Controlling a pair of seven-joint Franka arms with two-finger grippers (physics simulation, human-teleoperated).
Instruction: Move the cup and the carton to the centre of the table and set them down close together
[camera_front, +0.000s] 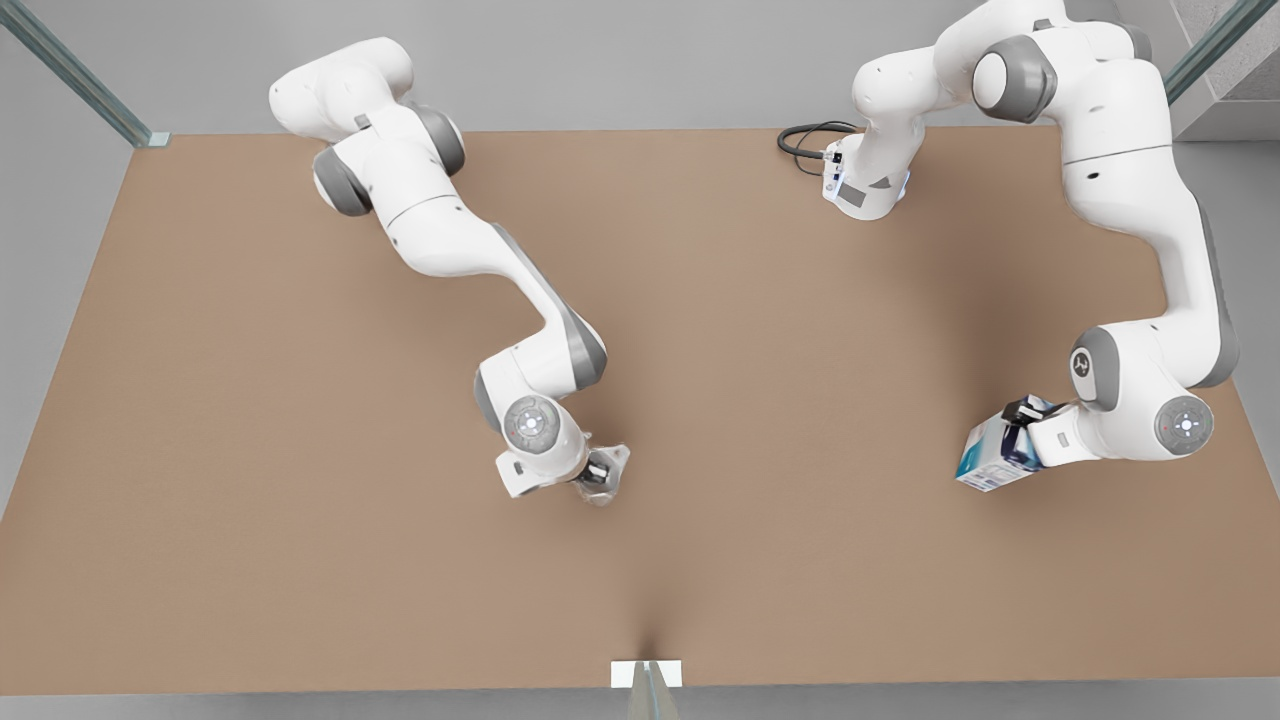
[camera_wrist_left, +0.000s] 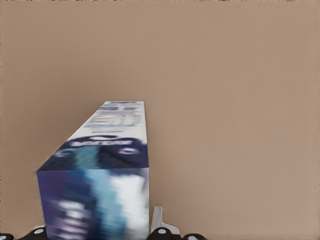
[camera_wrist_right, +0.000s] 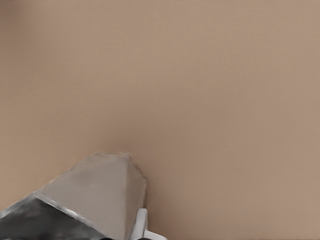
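The carton (camera_front: 985, 462), white and teal with a dark blue-purple panel, is right of the table's (camera_front: 300, 420) middle in the front view, well in from the edge, and looks tilted. My left gripper (camera_front: 1022, 428) is shut on it. In the left wrist view the carton (camera_wrist_left: 100, 170) is close up, with one finger (camera_wrist_left: 157, 220) beside it. The pale faceted cup (camera_front: 617, 457) is near the table's middle, slightly toward the front view's left, with my right gripper (camera_front: 598, 474) shut on it. In the right wrist view the cup (camera_wrist_right: 95, 195) is beside a finger (camera_wrist_right: 141, 225). Whether either object touches the table I cannot tell.
A wide stretch of bare brown tabletop lies between the two grippers. A black cable (camera_front: 805, 140) loops by an arm base at the far edge. A small white marker (camera_front: 646, 673) is at the near edge's middle.
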